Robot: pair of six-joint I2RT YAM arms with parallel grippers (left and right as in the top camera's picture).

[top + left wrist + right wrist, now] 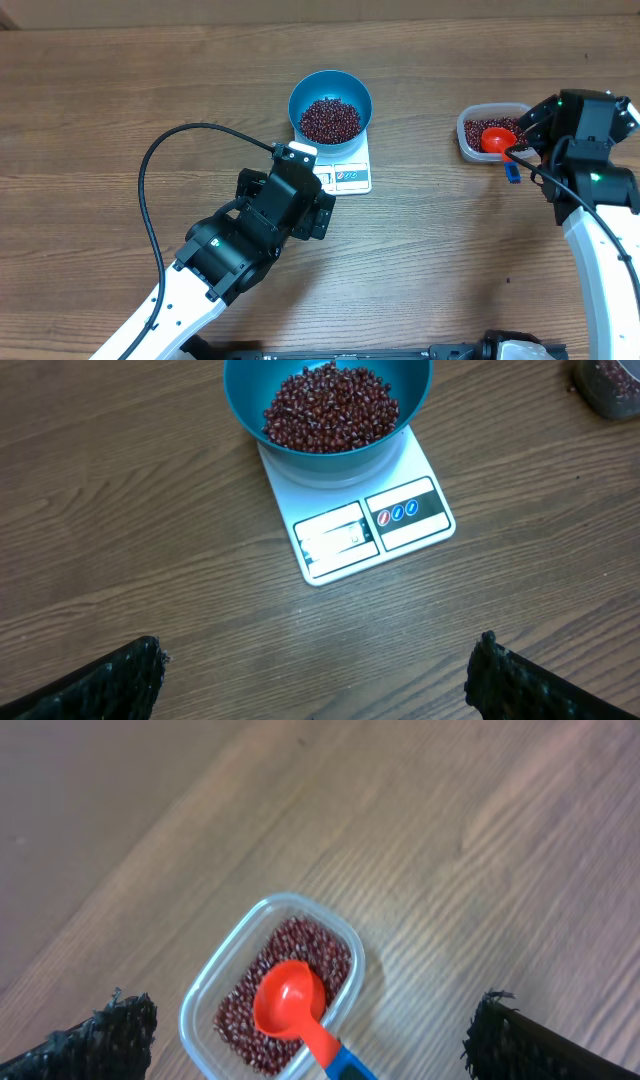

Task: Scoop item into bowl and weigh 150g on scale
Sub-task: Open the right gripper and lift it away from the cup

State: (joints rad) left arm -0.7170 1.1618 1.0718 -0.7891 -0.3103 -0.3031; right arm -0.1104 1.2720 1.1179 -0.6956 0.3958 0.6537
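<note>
The round blue bowl (296, 98) of red-brown beans (330, 119) rests on the flat white scale (351, 176) for weighing — left gripper (320, 672) and right gripper (315, 1025) hover, jaws apart, empty.

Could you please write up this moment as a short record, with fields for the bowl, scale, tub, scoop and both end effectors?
bowl: blue, standing on the scale, holds a heap of beans
scale: white, reading not legible
tub: clear, on the right arm's side, more beans inside
scoop: red with blue handle, resting in the tub, not held
left end effector: open, empty, near the scale
right end effector: open, empty, above the tub
</note>
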